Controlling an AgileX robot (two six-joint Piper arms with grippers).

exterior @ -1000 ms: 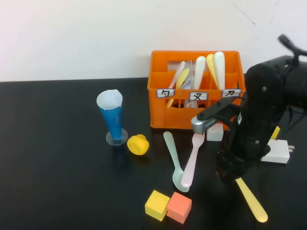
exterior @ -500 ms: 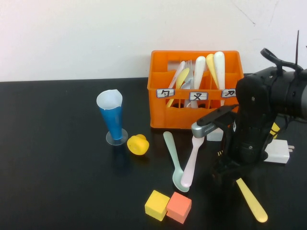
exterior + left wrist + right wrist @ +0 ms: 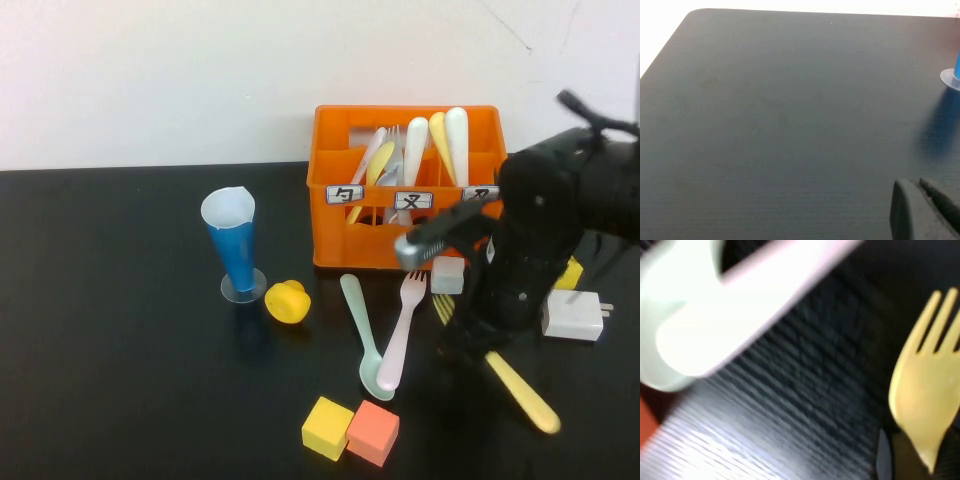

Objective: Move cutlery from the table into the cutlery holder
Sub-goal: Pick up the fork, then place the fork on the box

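The right gripper [image 3: 462,345] now sits slightly left of where it hung a second ago, down over the tine end of the yellow fork [image 3: 520,392], and its jaws, wide open before, have drawn in around the fork's neck. The yellow fork has shifted: its tines now poke out to the left of the arm, near the pink fork [image 3: 401,335], and its handle lies a little farther up the table [image 3: 120,350]. The arm's upper body has shifted only slightly, and the small white block [image 3: 447,274] by the cutlery holder [image 3: 405,180] is in view.

Mint spoon [image 3: 361,337], pink fork [image 3: 401,335], yellow fork [image 3: 510,378] before orange cutlery holder [image 3: 335,215]
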